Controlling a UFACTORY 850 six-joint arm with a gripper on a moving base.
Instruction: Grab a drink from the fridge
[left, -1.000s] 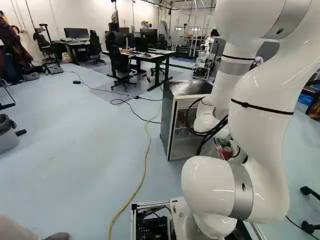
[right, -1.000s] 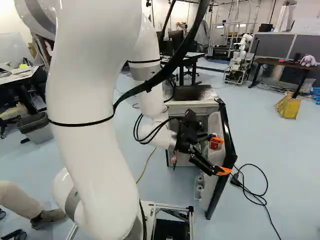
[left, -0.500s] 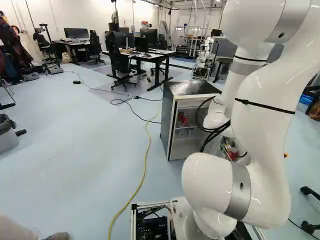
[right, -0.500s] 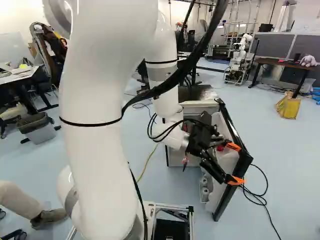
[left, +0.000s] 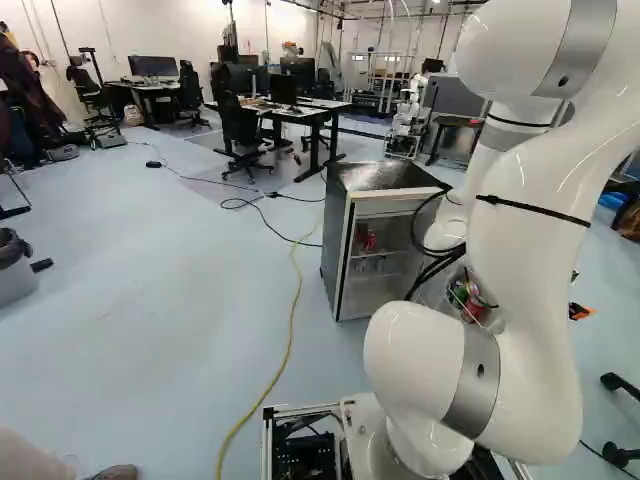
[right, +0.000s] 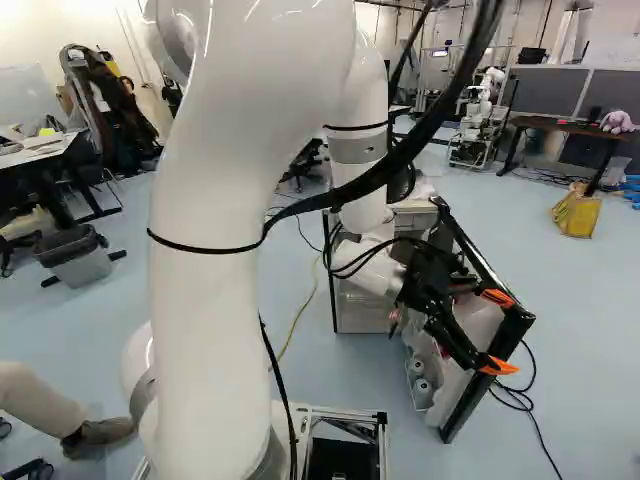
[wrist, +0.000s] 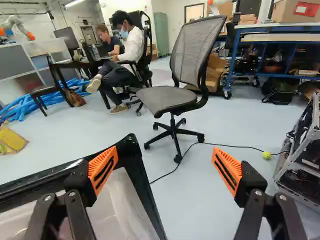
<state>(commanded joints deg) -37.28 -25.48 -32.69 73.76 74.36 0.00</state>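
The open gripper (right: 499, 332) stands at the swung-out fridge door (right: 477, 385) in the right base view. In the wrist view, the gripper (wrist: 165, 169) has one finger over the door's inner side and the other beyond its black edge (wrist: 142, 182), above the floor; that edge runs between them without being gripped. The small fridge (left: 342, 250) has a dark top, and red cans (left: 368, 240) stand on a shelf inside. A red item (left: 472, 309) sits in the door's shelf, partly behind the arm. Whether a finger touches the door, I cannot tell.
Beyond the gripper are an office chair (wrist: 172, 97), a cable (wrist: 185, 152) and a metal frame (wrist: 300, 155). A yellow cable (left: 290, 340) crosses the floor left of the fridge. Another robot (right: 480, 120) stands far back. Black cable loops (right: 515, 390) lie beyond the door.
In the right base view my arm and open gripper have moved rightward, and the fridge door has swung wider with them. The red cans inside have come into view in the left base view.
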